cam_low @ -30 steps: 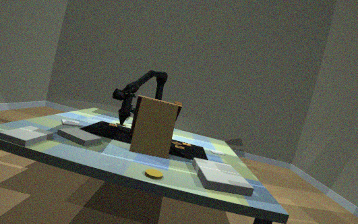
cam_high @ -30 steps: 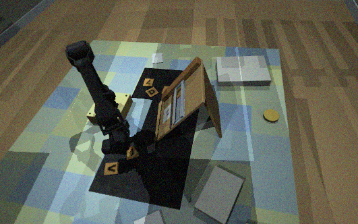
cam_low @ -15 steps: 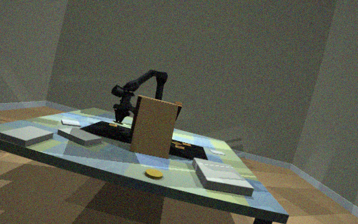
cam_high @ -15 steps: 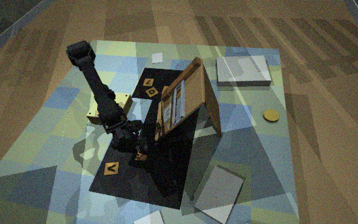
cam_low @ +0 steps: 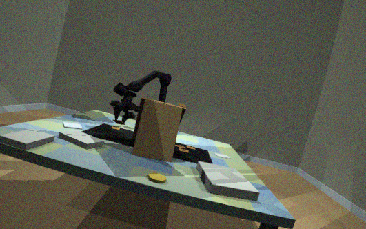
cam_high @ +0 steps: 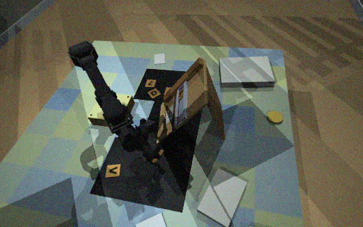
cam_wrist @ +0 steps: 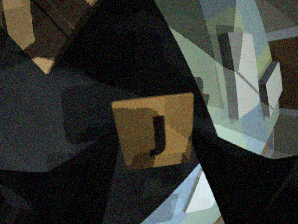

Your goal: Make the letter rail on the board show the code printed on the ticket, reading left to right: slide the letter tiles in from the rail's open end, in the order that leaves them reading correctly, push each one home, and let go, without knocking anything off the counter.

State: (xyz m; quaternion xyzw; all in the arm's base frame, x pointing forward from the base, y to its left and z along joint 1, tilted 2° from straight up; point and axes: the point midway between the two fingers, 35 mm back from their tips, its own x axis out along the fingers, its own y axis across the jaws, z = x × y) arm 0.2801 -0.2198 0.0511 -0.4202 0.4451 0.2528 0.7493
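Observation:
My gripper [cam_high: 158, 156] [cam_low: 119, 121] [cam_wrist: 155, 134] is shut on the J tile [cam_high: 160, 152] [cam_wrist: 175, 120], whose letter faces the wrist camera. It holds the tile above the black mat [cam_high: 130, 184], just off the near lower corner of the wooden board [cam_high: 196, 99] [cam_low: 156, 131]. The V tile [cam_high: 113, 171] [cam_low: 116, 127] lies on the mat near its front left. A tile that looks like an L [cam_high: 150, 83] and a D tile [cam_high: 154, 93] lie at the mat's far end. Another tile there is partly hidden behind the board. The rail's letters and the ticket's code are not readable.
A pale yellow block [cam_high: 126, 102] is beside the arm. A large grey box [cam_high: 246, 70] [cam_low: 227, 179] is at the far right, another flat box [cam_high: 223, 196] near the front, and a yellow disc [cam_high: 275, 117] [cam_low: 157, 178] to the right. A small white card [cam_high: 159, 58] lies behind the mat.

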